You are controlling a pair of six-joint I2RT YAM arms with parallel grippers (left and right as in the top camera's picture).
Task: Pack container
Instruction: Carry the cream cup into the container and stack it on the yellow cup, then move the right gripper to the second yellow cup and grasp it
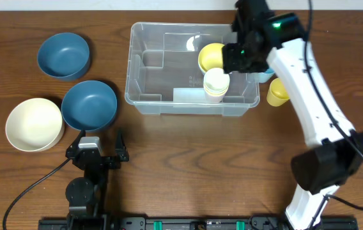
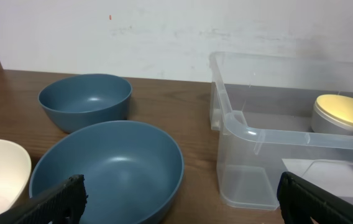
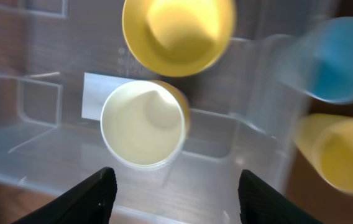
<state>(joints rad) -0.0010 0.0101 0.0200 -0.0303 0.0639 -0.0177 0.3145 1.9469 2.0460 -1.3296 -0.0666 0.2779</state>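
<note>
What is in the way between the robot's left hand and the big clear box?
Nothing visible: bare wooden table lies between the open left hand and the large clear plastic rectangular container. The nearer round blue bowl sits close, just left of that path.

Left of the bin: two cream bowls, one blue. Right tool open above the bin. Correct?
One slip: the colours are swapped. The overhead view shows two blue bowls, the far blue bowl and the near blue bowl, and one cream bowl. The rest holds: they sit left of the bin, and the right tool is open above it.
</note>
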